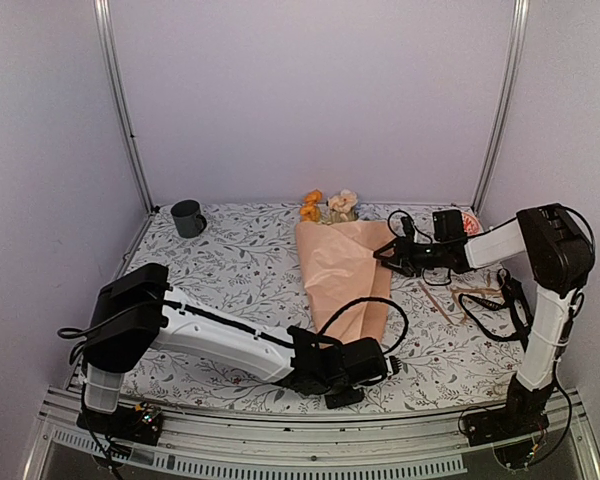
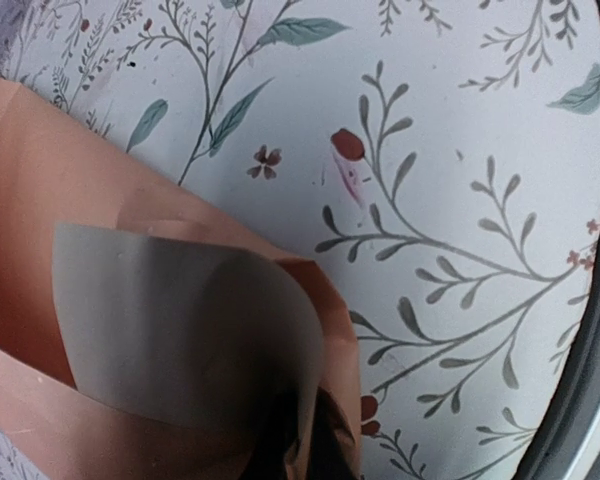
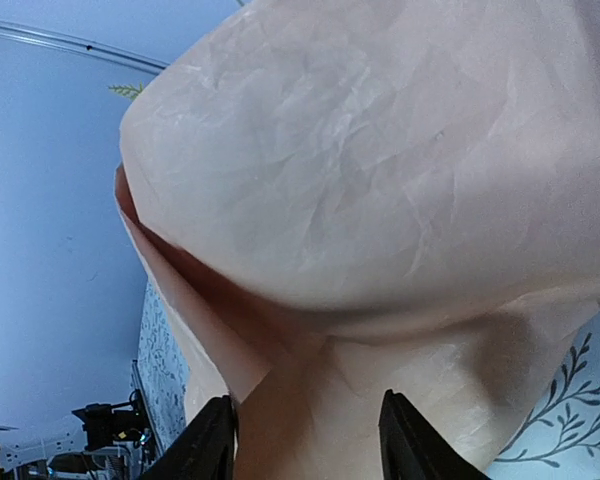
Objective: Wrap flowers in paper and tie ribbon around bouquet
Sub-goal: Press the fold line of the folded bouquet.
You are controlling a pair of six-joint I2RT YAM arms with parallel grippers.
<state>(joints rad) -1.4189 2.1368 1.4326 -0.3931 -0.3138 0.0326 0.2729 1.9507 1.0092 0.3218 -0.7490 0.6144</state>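
Peach-orange paper cone [image 1: 345, 270] lies mid-table, with orange and peach flowers [image 1: 330, 207] poking out its far end. There's open floral table cover [image 1: 230, 270] to its left, and a dark grey mug [image 1: 188, 217] far left. At the cone's right edge the right gripper [image 1: 383, 256] stands released, fingers parted around the paper. The left gripper [image 1: 378, 362] is clenched at the near tip; can't tell if it's pinching paper.

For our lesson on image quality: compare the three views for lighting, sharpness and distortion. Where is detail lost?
Top external: even, soft light, sharp throughout, the paper clearly lit. Left wrist: table cover print crisp, the near paper soft with a grey shaded patch. Right wrist: paper fills the frame, slightly soft; right pincer dark against it; rail bowed by the lens.
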